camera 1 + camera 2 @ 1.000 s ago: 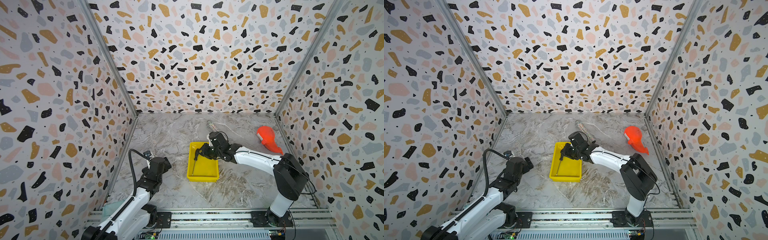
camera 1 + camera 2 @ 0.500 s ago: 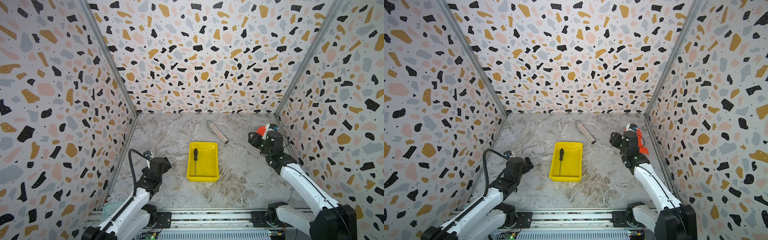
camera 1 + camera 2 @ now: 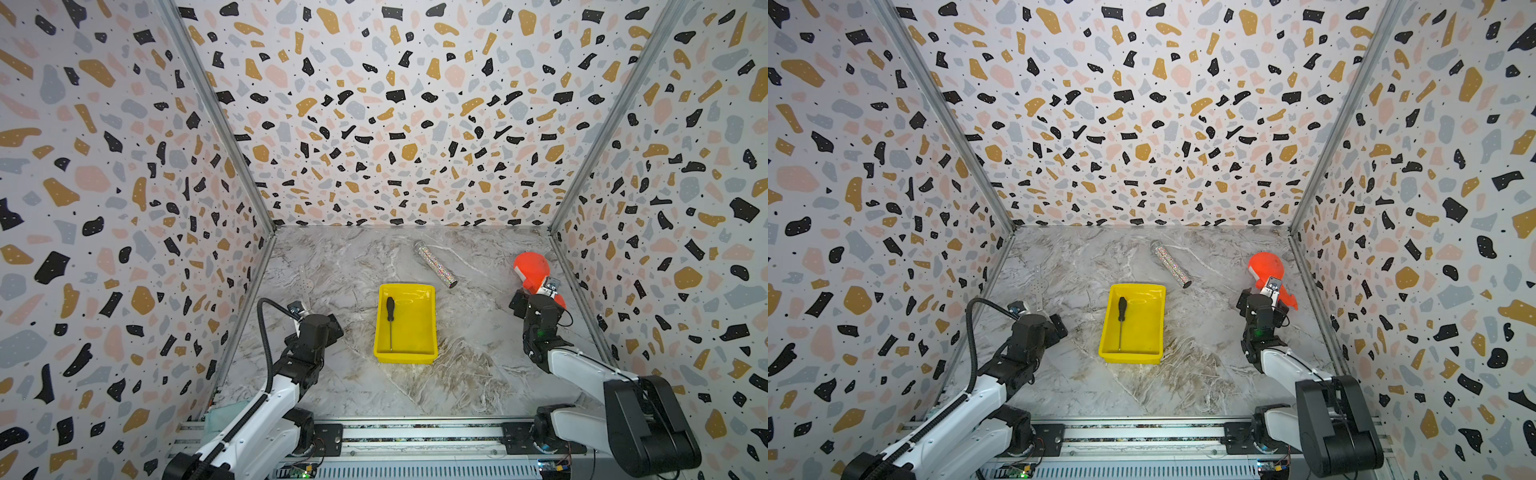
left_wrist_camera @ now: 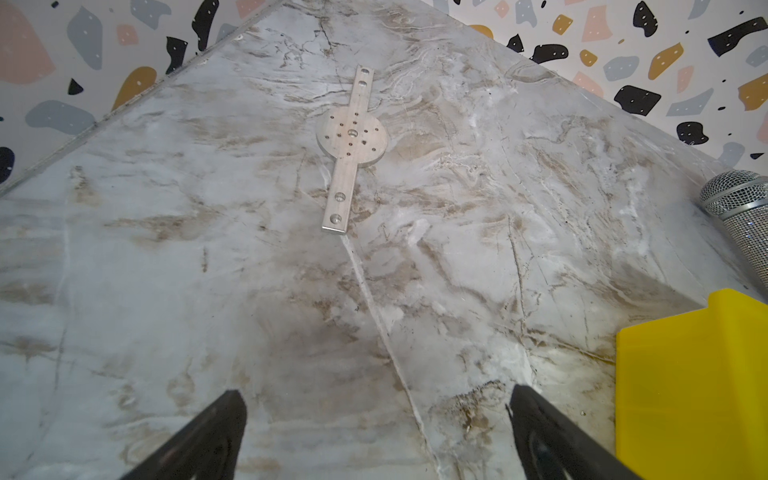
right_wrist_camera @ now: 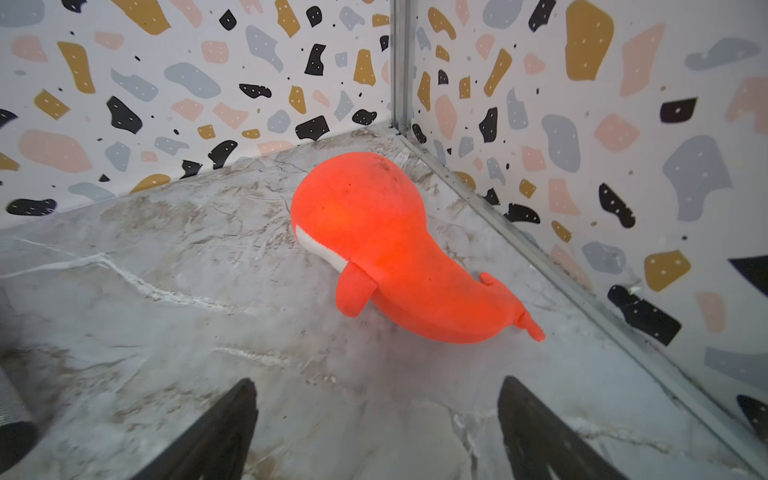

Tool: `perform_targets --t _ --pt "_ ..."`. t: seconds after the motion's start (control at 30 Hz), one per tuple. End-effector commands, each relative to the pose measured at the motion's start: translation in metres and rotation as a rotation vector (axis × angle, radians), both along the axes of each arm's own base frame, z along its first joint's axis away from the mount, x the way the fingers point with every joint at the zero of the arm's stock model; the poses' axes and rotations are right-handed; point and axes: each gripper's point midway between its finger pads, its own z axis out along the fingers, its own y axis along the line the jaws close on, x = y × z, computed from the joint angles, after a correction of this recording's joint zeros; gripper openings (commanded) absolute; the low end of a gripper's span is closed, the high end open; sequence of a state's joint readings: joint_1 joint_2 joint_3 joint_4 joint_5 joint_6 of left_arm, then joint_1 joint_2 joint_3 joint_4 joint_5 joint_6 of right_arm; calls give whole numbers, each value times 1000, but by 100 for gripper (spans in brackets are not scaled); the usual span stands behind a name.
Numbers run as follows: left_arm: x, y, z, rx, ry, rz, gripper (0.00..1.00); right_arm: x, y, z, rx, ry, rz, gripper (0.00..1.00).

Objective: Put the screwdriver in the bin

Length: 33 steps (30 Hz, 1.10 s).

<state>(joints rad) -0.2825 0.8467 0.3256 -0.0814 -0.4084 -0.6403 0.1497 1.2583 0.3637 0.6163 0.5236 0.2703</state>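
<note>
The screwdriver (image 3: 390,320) (image 3: 1121,320), with its black handle and thin silver shaft, lies flat inside the yellow bin (image 3: 415,328) (image 3: 1144,328) along the bin's left side, handle toward the back. Nothing touches it. My right gripper (image 3: 532,302) (image 3: 1257,301) is far to the right of the bin, and the right wrist view shows it (image 5: 376,386) open and empty over bare floor. My left gripper (image 3: 332,326) (image 3: 1057,326) sits left of the bin, open and empty (image 4: 374,399). A corner of the bin (image 4: 698,382) shows in the left wrist view.
An orange whale plush (image 3: 532,268) (image 5: 374,241) lies by the right wall, just beyond my right gripper. A glittery silver tube (image 3: 435,266) (image 4: 744,216) lies behind the bin. A flat metal plate (image 4: 351,141) (image 3: 306,284) rests near the left wall.
My right gripper was shut on the screwdriver over the bin. It let go, opened, and pulled back to the right beside the plush. The screwdriver now lies in the bin; the left arm stayed still.
</note>
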Motion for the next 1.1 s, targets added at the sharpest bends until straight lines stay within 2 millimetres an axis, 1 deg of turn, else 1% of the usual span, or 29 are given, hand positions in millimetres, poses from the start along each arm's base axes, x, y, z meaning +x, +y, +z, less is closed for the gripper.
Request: perform_targets --t 0.0,0.07,0.13,0.2,0.23,0.27,0.3,0.37,0.4,0.47,0.5,0.57,0.7,0.77,0.83,0.9,0.93,0.97,1.0,1.03,1.07 --pt "5 -1 10 -6 -41 -5 100 7 -4 13 -85 -52 -4 93" --pt "5 -1 11 -5 -42 -4 100 7 1 15 -75 -98 29 93" --pt "5 0 10 -3 -41 0 100 3 9 18 -104 -147 92 93" --pt "6 0 10 -3 -43 4 100 -2 13 16 -112 -193 127 94" --pt "6 0 10 -3 -44 7 100 -9 16 17 -133 -244 157 95" --pt "6 1 9 -2 -42 9 100 -12 21 26 -148 -299 185 96" --pt "6 1 9 -1 -40 11 100 -13 28 23 -152 -287 232 99" --pt "5 2 6 -3 -34 16 100 -10 37 18 -149 -265 286 99" --pt "5 0 3 -15 -33 16 100 -8 40 12 -147 -249 303 99" --pt "7 -3 -1 -29 -34 6 100 -4 40 14 -178 -283 300 99" --pt "9 -4 0 -28 -33 0 100 0 43 9 -179 -246 301 99" --pt "11 -3 3 -19 -33 8 100 2 44 5 -163 -215 312 99" --pt "15 9 7 8 -73 78 100 6 43 6 -158 -213 313 99" --pt "21 17 19 16 -118 140 100 6 43 5 -160 -213 314 99" --pt "36 18 43 46 -189 146 100 6 43 5 -157 -211 314 99" --pt "52 18 70 142 -250 118 100 6 43 5 -155 -213 318 99" --pt "58 19 81 195 -270 108 100 7 42 6 -154 -215 319 99" --pt "62 24 89 255 -280 128 100 7 42 7 -153 -217 321 99" --pt "65 29 92 305 -280 150 100 7 43 4 -150 -205 326 99" --pt "68 31 90 352 -270 150 100 8 43 0 -148 -188 330 99" --pt "73 29 85 403 -262 119 100 8 43 0 -148 -187 332 99"
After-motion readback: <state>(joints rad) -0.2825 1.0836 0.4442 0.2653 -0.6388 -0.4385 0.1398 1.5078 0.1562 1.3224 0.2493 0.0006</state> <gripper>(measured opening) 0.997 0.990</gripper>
